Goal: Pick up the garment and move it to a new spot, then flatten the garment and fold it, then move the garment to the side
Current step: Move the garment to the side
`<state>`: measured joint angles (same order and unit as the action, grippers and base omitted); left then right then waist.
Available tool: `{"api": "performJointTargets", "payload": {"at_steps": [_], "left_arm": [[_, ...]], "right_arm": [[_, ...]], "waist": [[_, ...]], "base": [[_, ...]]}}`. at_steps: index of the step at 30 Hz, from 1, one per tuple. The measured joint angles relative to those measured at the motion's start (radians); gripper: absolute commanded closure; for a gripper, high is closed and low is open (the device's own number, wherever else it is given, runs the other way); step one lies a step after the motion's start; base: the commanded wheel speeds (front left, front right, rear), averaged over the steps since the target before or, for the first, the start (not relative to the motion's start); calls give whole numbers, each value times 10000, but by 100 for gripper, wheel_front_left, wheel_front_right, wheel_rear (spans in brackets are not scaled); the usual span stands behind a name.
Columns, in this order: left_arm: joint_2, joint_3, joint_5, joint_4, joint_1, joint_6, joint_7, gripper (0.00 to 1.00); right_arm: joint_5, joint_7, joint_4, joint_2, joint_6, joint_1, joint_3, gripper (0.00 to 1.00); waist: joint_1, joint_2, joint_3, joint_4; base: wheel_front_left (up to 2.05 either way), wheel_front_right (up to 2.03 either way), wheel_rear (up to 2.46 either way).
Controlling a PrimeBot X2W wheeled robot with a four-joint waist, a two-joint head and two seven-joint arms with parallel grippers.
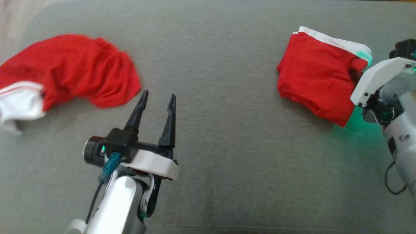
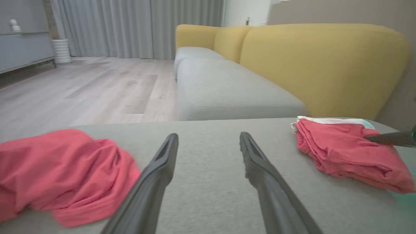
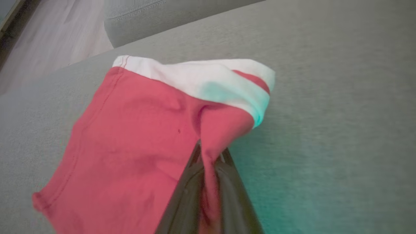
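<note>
At the frame's right, the right gripper (image 1: 354, 74) pinches the folded red garment (image 1: 312, 78), likely to slide it aside gently next; the left gripper (image 1: 158, 97) stands wide open.

Two red garments (image 1: 312, 78) (image 1: 74, 65), two grippers (image 1: 159, 95) (image 1: 353, 73) — one yellow sofa (image 2: 325, 65).

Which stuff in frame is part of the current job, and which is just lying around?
Job:
folded red garment
right pincer, shut on its edge
grey cushion under it

Lying about:
crumpled red garment
left pincer, open and idle
yellow sofa
curtains
</note>
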<state>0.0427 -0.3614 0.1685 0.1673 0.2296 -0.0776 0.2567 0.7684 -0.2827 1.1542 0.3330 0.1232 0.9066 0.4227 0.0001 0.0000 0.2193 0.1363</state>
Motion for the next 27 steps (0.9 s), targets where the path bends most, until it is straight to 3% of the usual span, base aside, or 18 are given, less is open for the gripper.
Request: {"api": "performJointTargets", "payload": {"at_steps": [17,21,27], "left_arm": [[0,-604,-61,721,488,435,-2,0],[0,-796,-92,779,683,435,-2,0],[0,-830,-261,932,1029,431,-2,0]], "right_arm": [[869,205,-355,232,0,-109,1179,100],[1032,403,-454,326,0,-199,1457,100],[1110,633,-878,878,0,-22,2111,100]], "waist": [[0,0,-423,-3480],[0,0,-190,-3715],[0,0,537,-3482]], "base": [[0,0,0],[0,0,0],[0,0,0]]}}
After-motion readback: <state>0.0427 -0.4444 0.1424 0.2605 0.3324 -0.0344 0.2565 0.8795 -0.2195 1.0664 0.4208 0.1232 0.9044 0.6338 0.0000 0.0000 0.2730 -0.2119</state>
